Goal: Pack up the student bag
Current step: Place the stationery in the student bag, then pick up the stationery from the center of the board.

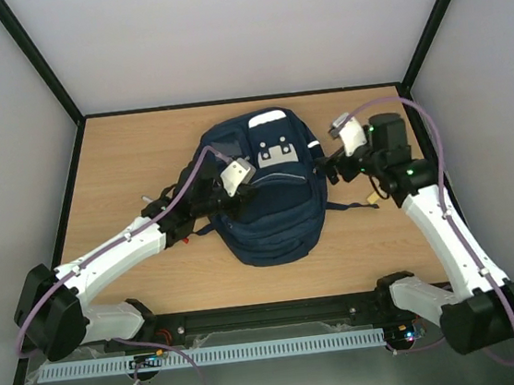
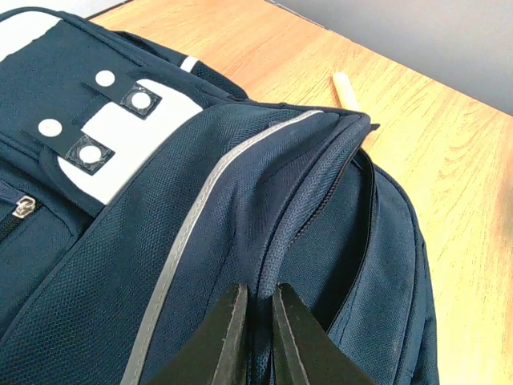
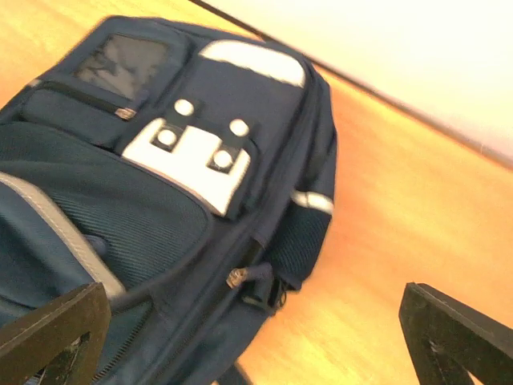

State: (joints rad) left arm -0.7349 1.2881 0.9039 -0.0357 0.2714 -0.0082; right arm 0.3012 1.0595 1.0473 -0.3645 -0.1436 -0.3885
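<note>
1. Centrally on the table (image 1: 141,150) lies the student bag (image 1: 273,214), front side up.
2. Near its middle, the left gripper (image 2: 256,295) pinches a fold of fabric, fingers nearly together.
3. At 3 o'clock, the right gripper (image 3: 256,337) hangs just beside it, fingers wide apart.

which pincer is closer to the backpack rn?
Left. The left pincer is pinched shut on the backpack, on the fabric beside a zipper. The right pincer hangs open by its right edge, gripping nothing.

place: lab robot cell | signs: wooden table (image 1: 156,288) boxed by plain white walls (image 1: 238,27), black frame (image 1: 38,59)
</note>
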